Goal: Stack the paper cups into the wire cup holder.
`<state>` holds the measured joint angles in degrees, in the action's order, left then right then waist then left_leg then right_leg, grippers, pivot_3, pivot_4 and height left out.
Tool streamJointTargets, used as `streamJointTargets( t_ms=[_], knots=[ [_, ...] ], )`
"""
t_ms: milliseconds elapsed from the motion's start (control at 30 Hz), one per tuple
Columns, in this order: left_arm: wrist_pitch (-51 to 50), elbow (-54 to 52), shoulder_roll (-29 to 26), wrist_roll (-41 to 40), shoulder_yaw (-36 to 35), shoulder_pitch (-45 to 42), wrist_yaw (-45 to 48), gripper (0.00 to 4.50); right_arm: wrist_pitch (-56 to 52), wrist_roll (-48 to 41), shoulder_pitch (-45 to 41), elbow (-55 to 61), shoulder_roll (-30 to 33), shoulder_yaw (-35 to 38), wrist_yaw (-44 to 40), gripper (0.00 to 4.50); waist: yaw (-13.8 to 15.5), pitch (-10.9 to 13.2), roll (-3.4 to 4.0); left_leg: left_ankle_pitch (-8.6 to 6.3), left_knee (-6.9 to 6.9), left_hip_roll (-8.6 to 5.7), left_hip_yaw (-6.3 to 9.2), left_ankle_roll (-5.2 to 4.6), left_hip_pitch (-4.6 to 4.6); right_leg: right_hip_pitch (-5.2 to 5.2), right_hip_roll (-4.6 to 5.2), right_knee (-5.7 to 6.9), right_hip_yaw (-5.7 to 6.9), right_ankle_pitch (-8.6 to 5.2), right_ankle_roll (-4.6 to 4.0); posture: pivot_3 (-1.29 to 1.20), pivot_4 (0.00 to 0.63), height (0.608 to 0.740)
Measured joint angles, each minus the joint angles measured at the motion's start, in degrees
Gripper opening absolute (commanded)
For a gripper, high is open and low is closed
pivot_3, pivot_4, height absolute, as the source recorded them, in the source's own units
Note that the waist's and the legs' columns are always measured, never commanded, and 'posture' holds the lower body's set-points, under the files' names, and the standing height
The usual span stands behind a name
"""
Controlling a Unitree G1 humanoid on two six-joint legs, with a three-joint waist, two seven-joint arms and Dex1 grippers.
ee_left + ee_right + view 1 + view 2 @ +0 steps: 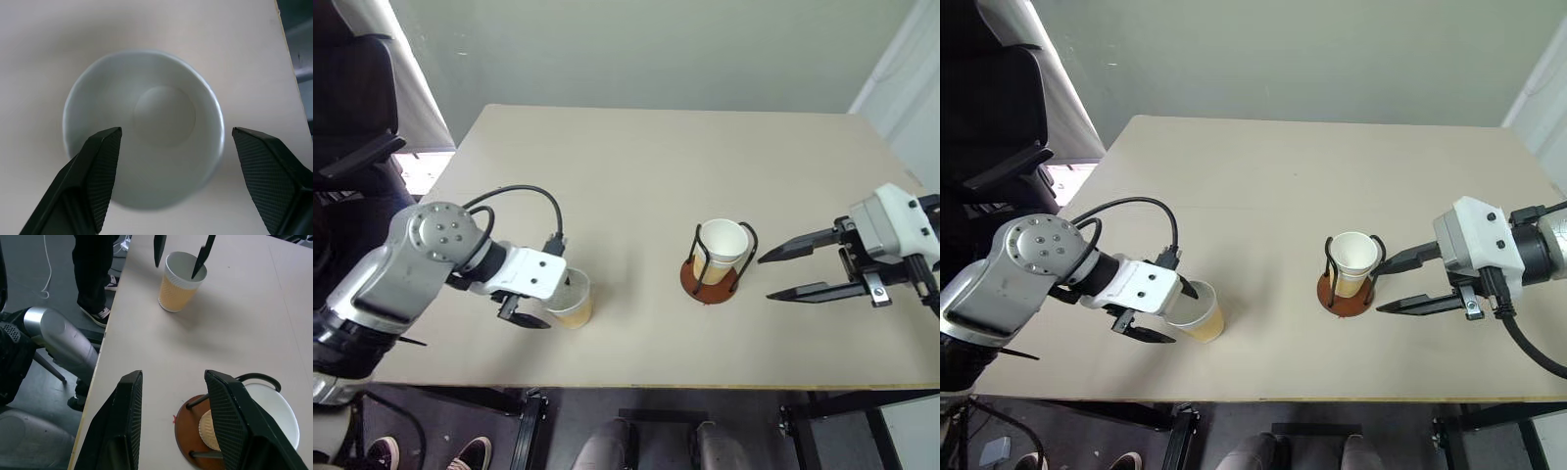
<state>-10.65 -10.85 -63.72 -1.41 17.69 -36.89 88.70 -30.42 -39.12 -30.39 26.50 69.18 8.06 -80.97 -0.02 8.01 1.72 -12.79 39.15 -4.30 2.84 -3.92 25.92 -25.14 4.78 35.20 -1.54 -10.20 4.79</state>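
Now the loose paper cup (pixel 574 301) stands upright on the bench (pixel 636 176), left claw (pixel 168 147) spread wide astride its rim, gripping nothing. Probably light, crushable: pinch the rim gently.

You are looking at a matt, smooth beige desk (pixel 656 176). The loose paper cup (pixel 180 282) has a ribbed tan outside and a smooth white inside. The wire cup holder (pixel 717 269) looks like thin black metal on a reddish-brown, wood-like disc. The left gripper's fingers (pixel 100 166) are black with a fine textured grain.
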Motion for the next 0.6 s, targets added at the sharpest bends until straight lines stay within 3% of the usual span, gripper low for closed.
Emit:
streamJointTargets(
  t_ms=[300, 433, 600],
  knots=[
    [1.93, 1.07, 1.17, 0.62, 0.39, -0.01, 0.41, 0.02, 0.44, 0.4, 1.46, 0.26, -0.05, 0.01, 1.31, 2.0, 0.02, 0.0, 0.0, 0.0, 0.01, 0.0, 0.0, 0.0, 0.0, 0.01, 0.0, 0.0, 0.0, 0.04, 0.06, 0.0, 0.15, 0.74],
    [1.33, 1.03, 2.02, 0.51, 0.39, -1.54, 0.78, 0.02, 1.15, 1.16, 1.14, -0.77, -0.33, -0.03, 1.75, 2.0, 0.05, 0.0, -0.01, 0.0, 0.04, 0.0, 0.0, 0.0, 0.0, 0.01, 0.0, 0.01, 0.0, 0.04, 0.06, 0.0, 0.15, 0.74],
    [0.7, 2.6, 3.85, -0.7, 0.39, -5.34, 1.17, 0.02, 0.01, 1.25, -6.49, -5.98, -0.46, -0.97, 1.75, 2.0, -0.02, -0.03, 0.0, 0.01, 0.04, 0.0, 0.0, -0.01, -0.01, 0.0, 0.0, 0.03, -0.01, 0.22, 0.3, 0.0, 0.15, 0.74]
  ],
)
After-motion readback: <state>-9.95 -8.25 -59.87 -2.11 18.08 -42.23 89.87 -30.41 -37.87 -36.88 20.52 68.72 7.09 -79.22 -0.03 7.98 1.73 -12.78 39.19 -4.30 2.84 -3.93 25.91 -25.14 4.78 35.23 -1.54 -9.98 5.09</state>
